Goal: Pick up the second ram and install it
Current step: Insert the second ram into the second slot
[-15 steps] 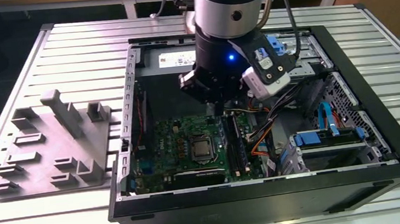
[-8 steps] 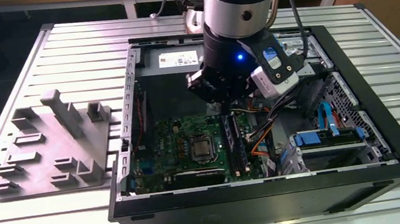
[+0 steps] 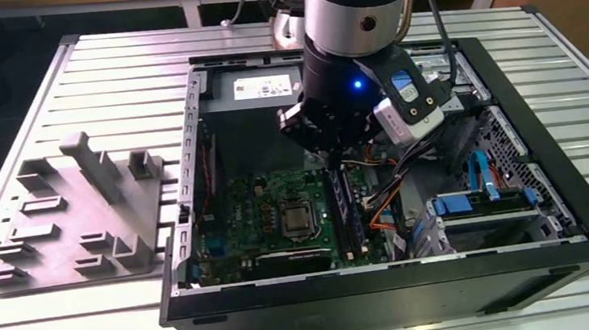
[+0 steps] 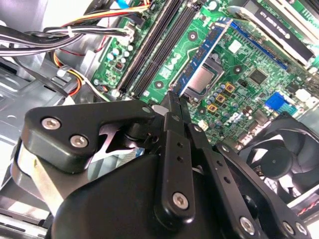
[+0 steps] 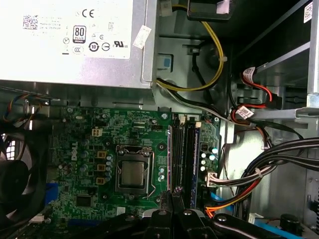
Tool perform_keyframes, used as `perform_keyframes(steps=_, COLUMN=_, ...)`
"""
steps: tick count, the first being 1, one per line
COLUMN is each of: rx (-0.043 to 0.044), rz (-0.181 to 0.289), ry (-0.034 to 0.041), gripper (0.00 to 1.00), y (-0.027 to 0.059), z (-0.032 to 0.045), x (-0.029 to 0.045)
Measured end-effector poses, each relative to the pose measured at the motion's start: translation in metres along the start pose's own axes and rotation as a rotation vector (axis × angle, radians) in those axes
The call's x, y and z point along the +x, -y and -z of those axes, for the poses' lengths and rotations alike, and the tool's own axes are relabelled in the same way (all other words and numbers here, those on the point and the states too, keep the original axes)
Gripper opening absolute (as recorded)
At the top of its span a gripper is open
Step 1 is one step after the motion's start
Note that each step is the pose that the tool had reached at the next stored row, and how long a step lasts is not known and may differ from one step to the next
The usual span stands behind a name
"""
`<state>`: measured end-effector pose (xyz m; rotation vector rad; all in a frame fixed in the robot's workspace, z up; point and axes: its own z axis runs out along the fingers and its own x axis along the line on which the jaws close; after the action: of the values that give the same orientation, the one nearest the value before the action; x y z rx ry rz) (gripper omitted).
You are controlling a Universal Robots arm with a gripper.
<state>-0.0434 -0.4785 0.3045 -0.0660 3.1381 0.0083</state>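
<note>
My gripper reaches down into the open computer case, over the green motherboard. In the second wrist view its fingers are shut on the end of a thin blue memory stick. The tips stand at one end of the memory slots, beside the processor socket. Two long dark strips lie side by side in those slots.
A grey holding fixture lies on the slatted table at the exterior view's left. The power supply, black and orange cables, a fan and a blue drive bay crowd the case around the board.
</note>
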Motion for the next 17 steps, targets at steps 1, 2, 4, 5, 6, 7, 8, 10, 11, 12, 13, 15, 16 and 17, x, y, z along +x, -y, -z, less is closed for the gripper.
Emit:
perform_keyframes(steps=1, rx=0.0000, rz=0.000, ry=0.0000, gripper=0.11, y=0.0000, z=0.0000, x=0.0000)
perform_keyframes(steps=2, rx=0.0000, rz=0.000, ry=0.0001, gripper=0.11, y=0.0000, z=0.0000, x=0.0000)
perform_keyframes(steps=4, rx=-0.0006, rz=0.000, ry=0.0002, gripper=0.11, y=0.0000, z=-0.0010, x=0.0000)
perform_keyframes(steps=5, rx=-0.0005, rz=0.000, ry=0.0001, gripper=0.11, y=0.0000, z=-0.0017, x=0.0000)
perform_keyframes(steps=6, rx=-0.0002, rz=-0.001, ry=0.0000, gripper=0.11, y=0.0000, z=-0.0024, x=-0.0001)
perform_keyframes(steps=7, rx=-0.0002, rz=-0.002, ry=0.0000, gripper=0.11, y=0.0000, z=-0.0032, x=-0.0001)
perform_keyframes(steps=8, rx=-0.0002, rz=-0.004, ry=0.0000, gripper=0.11, y=0.0000, z=-0.0041, x=-0.0001)
perform_keyframes(steps=10, rx=-0.0002, rz=-0.007, ry=0.0000, gripper=0.11, y=0.0000, z=-0.0060, x=-0.0001)
perform_keyframes(steps=11, rx=-0.0002, rz=-0.009, ry=0.0001, gripper=0.11, y=0.0000, z=-0.0071, x=-0.0001)
perform_keyframes(steps=12, rx=-0.0003, rz=-0.012, ry=0.0001, gripper=0.11, y=0.0000, z=-0.0080, x=-0.0002)
perform_keyframes(steps=13, rx=-0.0003, rz=-0.014, ry=0.0001, gripper=0.11, y=0.0001, z=-0.0089, x=-0.0006)
perform_keyframes(steps=15, rx=-0.0002, rz=-0.021, ry=0.0001, gripper=0.11, y=0.0001, z=-0.0103, x=-0.0019)
perform_keyframes(steps=16, rx=-0.0002, rz=-0.025, ry=0.0002, gripper=0.11, y=0.0002, z=-0.0111, x=-0.0028)
perform_keyframes(steps=17, rx=-0.0002, rz=-0.028, ry=0.0002, gripper=0.11, y=0.0002, z=-0.0116, x=-0.0037)
